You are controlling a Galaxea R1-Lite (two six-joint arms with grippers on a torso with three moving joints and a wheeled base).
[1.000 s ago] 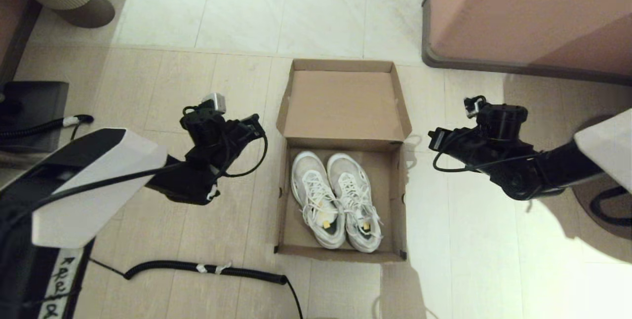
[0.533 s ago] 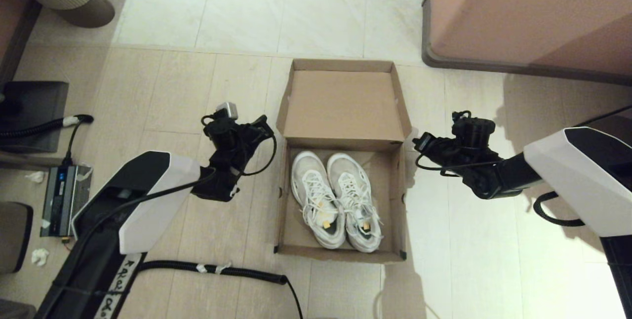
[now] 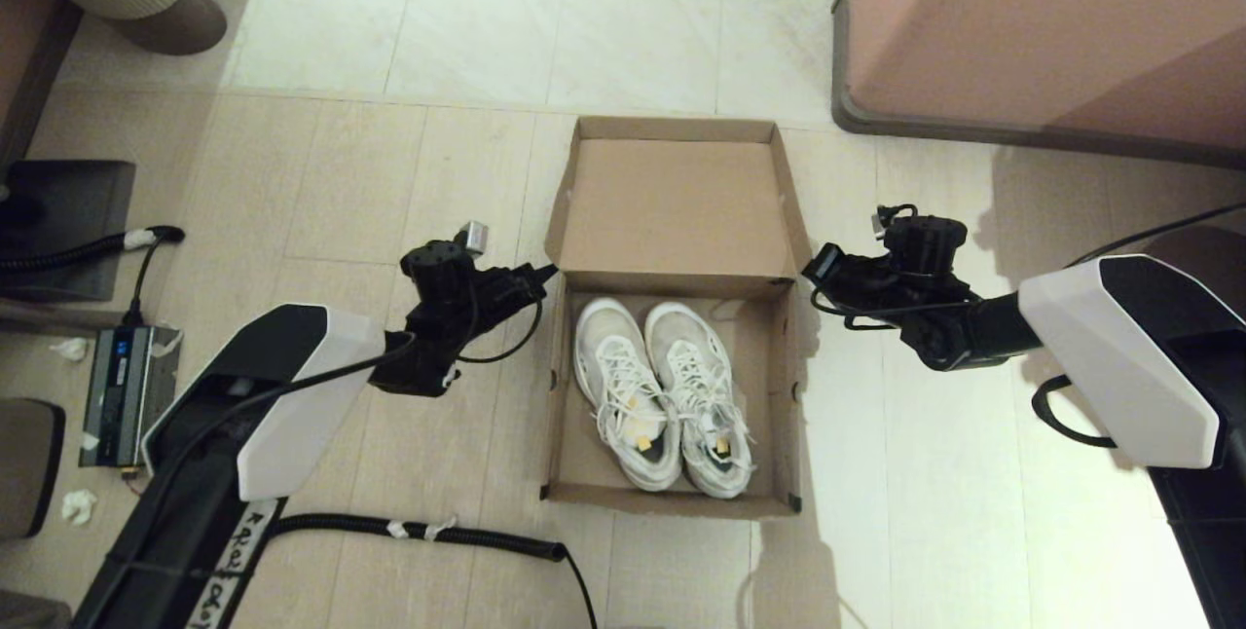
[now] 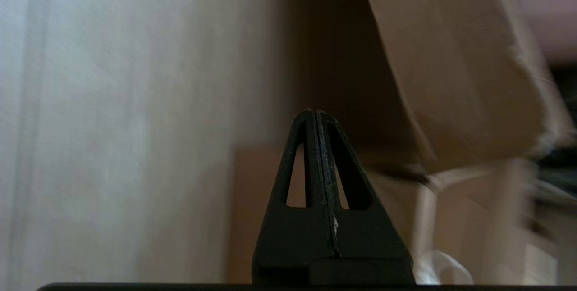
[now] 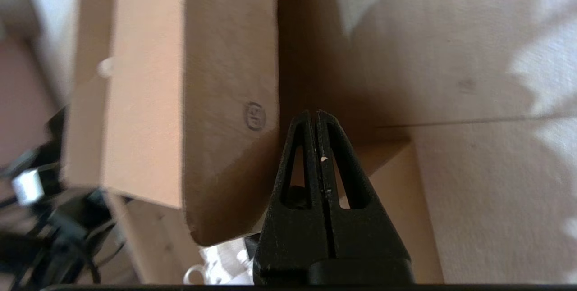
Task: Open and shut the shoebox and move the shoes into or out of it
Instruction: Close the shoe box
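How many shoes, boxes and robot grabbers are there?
White shoes: 2
Brown shoebox: 1
Black grippers, left gripper and right gripper: 2
Total: 5

Your left arm reaches in from the lower left. Its white part lies low, and the black wrist bends toward the middle. The left gripper (image 3: 545,274) points inward, and its two fingers (image 4: 315,156) are pressed flat together. Your right arm reaches in from the right side the same way. The right gripper (image 3: 813,264) points inward too, and its fingers (image 5: 315,160) are pressed together with nothing between them. Both tips face each other, well apart.
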